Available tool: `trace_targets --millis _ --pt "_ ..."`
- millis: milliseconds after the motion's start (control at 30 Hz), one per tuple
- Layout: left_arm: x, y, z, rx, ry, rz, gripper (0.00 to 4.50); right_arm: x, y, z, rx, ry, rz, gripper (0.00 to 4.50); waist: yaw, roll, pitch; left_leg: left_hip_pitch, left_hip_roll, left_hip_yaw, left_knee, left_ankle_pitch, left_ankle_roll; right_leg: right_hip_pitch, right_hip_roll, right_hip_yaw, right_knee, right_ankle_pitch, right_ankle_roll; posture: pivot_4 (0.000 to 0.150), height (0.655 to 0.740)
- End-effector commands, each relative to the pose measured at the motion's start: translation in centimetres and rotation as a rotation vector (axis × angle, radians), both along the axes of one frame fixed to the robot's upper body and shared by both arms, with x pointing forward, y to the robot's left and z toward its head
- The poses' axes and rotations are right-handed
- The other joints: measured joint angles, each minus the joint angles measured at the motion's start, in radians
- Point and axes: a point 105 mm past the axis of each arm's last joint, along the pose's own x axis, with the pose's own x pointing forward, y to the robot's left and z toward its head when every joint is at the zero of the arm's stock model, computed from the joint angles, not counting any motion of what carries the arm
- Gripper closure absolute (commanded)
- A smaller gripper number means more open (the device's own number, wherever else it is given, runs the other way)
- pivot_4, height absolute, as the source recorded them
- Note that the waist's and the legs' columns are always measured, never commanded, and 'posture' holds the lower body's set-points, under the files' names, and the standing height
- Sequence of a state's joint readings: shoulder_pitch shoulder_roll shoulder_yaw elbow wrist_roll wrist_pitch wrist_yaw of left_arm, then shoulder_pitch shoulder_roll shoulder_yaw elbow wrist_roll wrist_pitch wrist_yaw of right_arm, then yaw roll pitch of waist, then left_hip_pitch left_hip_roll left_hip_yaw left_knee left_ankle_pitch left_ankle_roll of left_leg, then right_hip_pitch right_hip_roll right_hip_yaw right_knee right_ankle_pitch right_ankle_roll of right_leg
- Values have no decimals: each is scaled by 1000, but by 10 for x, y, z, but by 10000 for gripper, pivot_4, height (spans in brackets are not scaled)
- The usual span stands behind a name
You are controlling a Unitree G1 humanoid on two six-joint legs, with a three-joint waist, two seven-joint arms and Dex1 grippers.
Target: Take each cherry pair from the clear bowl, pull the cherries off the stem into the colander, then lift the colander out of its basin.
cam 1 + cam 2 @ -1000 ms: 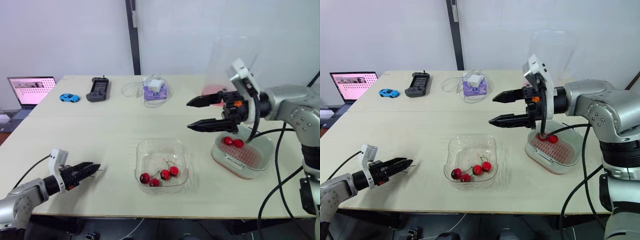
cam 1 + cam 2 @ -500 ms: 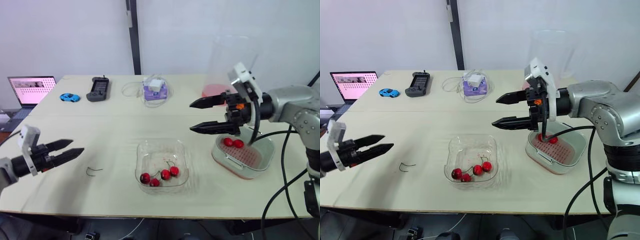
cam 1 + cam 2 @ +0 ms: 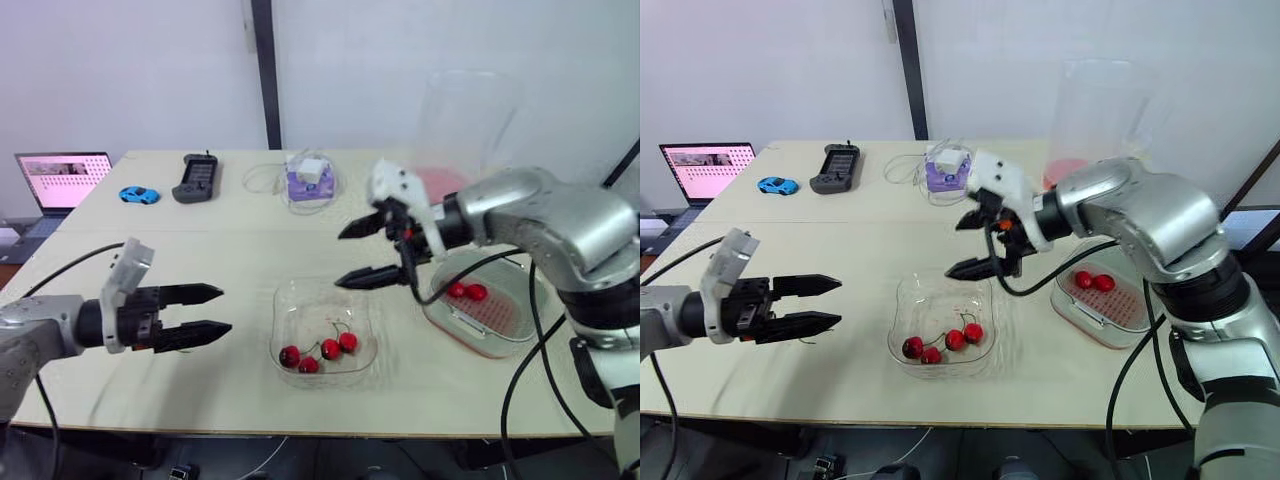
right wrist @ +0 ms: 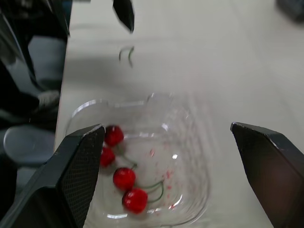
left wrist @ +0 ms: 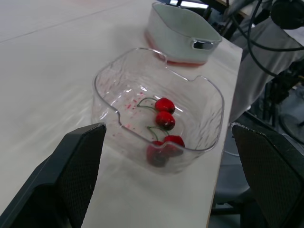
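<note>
Hovering: right gripper (image 3: 956,248), fingers spread, over the clear bowl's (image 3: 896,322) far rim, likely lined up to pick a pair.
Left gripper (image 3: 838,300): spread, left of the bowl and facing it, placed to take the stem.
Cherries (image 3: 940,345): two pairs in the bowl, near the tabletop's front edge.
Colander (image 3: 1125,310): right of the bowl, holding two loose ones.
Clutter: perhaps a bare stem (image 4: 126,54) by the left gripper; toy car (image 3: 777,185) and controller (image 3: 835,167) at the far edge, blocking nothing.

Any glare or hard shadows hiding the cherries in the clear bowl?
Left wrist view: glints along the clear bowl rim, cherries plainly readable. Right wrist view: small highlights on the bowl wall, off the cherries. Left eye view: soft shadows only on the table; laptop screen glows bright.
</note>
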State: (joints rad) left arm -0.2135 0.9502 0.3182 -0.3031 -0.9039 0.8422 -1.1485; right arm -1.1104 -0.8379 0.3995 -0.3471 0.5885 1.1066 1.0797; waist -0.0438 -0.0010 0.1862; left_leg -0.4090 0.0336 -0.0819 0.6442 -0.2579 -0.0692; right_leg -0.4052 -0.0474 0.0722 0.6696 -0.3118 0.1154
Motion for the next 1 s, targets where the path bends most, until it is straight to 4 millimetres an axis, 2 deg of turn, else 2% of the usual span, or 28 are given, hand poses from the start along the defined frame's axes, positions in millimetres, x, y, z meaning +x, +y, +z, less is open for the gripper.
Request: trace_targets --millis 33,167,333,400,500,667,767,800,1000 --pt "-2 -8 4 12 -26 -31 425 -3 9 -15 -89 -80 43 0 -2 0 0 0 0 0 0 0 0 0 0 0 0 0 0 1500 7332" --pt "-3 -13 2 25 -34 -42 425 0 19 -38 -167 -130 48 0 -2 0 0 0 0 0 0 0 0 -1 1 0 1 0 0 1500 7332" --pt "-3 -19 0 29 -36 -49 425 14 20 -62 -272 -143 -86 0 -1 0 0 0 0 0 1 0 0 -1 0 0 1 0 0 1500 7332" --pt "-2 -20 -2 30 -37 -49 425 14 24 -70 -296 -104 -121 0 -1 0 0 0 0 0 1 0 0 -1 0 0 1 0 0 1500 7332" --pt "-2 -21 -2 29 -38 -50 425 7 24 -79 -341 -21 -144 0 -2 0 0 0 0 -1 0 0 0 -1 1 0 2 0 0 1500 7332" --pt "0 -21 -4 33 -38 -48 425 8 20 -86 -405 14 -185 0 -1 0 0 0 0 -1 0 0 0 -1 0 0 2 0 0 1500 7332" --pt "1 -20 -7 51 -38 -41 0 9 23 -87 -405 25 -179 8346 -2 0 0 0 0 -1 0 0 0 -1 0 0 2 0 0 1500 7332" --pt "2 -20 -7 53 -37 -41 0 8 24 -88 -404 29 -172 12821 -2 0 0 0 0 -1 0 0 0 -1 0 0 2 0 0 1500 7332" --pt "3 -21 -12 72 -18 -38 0 9 28 -91 -381 69 -164 12821 -2 0 0 0 0 -1 0 0 0 -1 0 0 2 0 0 1500 7332"
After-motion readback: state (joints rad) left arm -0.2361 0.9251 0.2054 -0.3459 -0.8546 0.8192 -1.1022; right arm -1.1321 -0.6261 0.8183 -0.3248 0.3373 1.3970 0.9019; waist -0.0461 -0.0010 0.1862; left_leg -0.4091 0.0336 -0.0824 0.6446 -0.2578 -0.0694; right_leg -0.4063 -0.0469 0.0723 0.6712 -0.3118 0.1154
